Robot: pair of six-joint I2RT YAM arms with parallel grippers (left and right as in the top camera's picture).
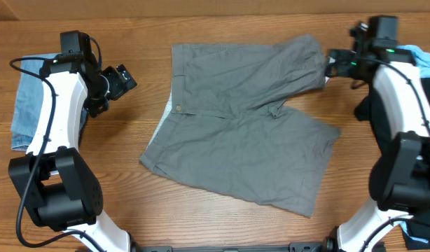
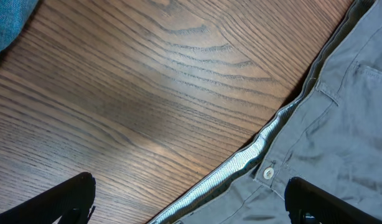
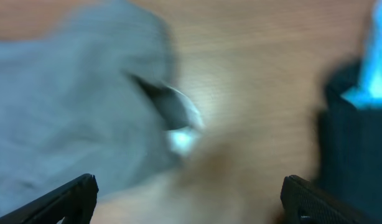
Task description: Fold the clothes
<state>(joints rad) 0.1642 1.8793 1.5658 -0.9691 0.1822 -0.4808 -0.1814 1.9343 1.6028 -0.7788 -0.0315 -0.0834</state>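
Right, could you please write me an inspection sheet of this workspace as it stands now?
Surface: wooden table, bare wood around the cloth.
Job's things: grey shorts spread flat, unfolded, waistband button showing, legs toward the right arm.
Clutter: folded blue denim under the left arm; black garment and a light blue cloth by the right arm.
Grippers: left gripper open above bare wood beside the waistband; right gripper open at the far leg's hem, holding nothing; its view is blurred.
Cables: black cable looping off the left arm; none on the shorts.
Surroundings: nothing seen.
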